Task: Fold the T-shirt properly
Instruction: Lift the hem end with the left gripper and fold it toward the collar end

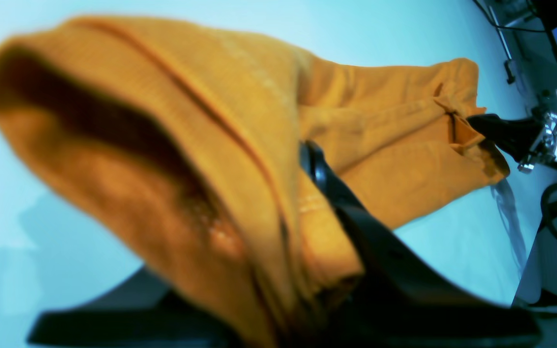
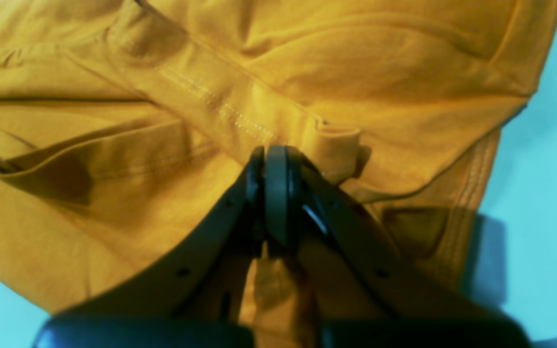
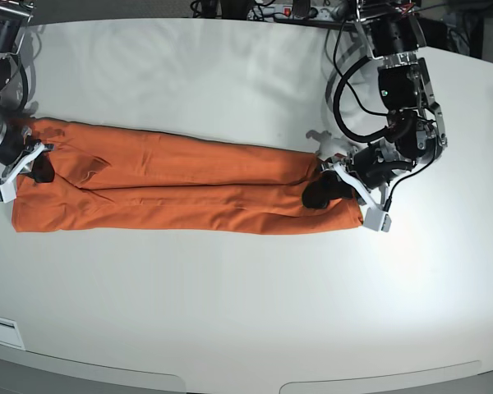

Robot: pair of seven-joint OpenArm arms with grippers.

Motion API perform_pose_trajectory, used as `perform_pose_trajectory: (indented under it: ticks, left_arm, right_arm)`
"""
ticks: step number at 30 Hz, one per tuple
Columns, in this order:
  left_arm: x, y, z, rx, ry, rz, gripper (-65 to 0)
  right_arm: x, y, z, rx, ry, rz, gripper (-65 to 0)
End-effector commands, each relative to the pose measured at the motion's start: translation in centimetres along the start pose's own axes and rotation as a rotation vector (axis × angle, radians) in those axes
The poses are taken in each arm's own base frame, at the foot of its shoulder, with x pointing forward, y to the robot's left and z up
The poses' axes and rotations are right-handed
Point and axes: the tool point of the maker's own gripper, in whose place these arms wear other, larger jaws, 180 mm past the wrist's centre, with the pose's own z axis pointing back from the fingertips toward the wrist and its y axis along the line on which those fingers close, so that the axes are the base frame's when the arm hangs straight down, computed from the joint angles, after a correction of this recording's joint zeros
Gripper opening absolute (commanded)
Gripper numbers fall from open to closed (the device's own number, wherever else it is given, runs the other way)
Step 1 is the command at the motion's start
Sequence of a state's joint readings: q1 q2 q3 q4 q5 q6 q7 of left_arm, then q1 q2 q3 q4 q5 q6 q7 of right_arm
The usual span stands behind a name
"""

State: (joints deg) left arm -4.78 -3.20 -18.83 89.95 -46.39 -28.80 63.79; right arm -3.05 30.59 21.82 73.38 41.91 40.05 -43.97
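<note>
Orange soft T-shirt (image 3: 181,185) lies long and thin across the white table (image 3: 246,312); both pincers, left gripper (image 3: 319,194) and right gripper (image 3: 38,168), pinch its ends.

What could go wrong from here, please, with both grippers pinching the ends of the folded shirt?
1. The right gripper is shut on only a small bunched fold of the shirt, so the thin fabric may slip out when lifted.
2. The left gripper holds several layers at the other end; pulling unevenly could skew the long fold.
3. The shirt's middle lies loose on the table and could sag or wrinkle.
</note>
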Motion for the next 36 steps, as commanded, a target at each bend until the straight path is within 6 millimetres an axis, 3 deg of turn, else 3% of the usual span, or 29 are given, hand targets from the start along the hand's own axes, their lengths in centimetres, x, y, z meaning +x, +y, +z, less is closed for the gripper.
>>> perform_pose_trajectory:
  ticks: [1,13,24,28,36]
  left_arm:
    - [2.0,-0.9,0.1,-0.036,-0.055,-0.024,-65.0]
    - [3.9,-7.1,0.9,-0.366,-0.186,-0.032,-65.0]
    - [3.9,-10.7,-1.2,-0.456,-0.263,0.006,-65.0]
    - [3.8,-11.8,-3.0,-0.436,-0.272,-0.001,-65.0]
    - [1.8,-15.0,-6.0,-0.447,-0.172,-0.077,-65.0]
  right_arm:
    - [1.1,-0.6,0.5,-0.019,-0.01,0.026,-65.0]
    - [0.2,-0.5,0.5,-0.012,0.037,0.019,-65.0]
    - [-0.1,-0.4,0.5,-0.006,0.055,0.012,-65.0]
    - [0.2,0.2,0.5,0.023,0.039,-0.012,-65.0]
    - [0.0,0.0,0.6,0.015,0.053,-0.005,-65.0]
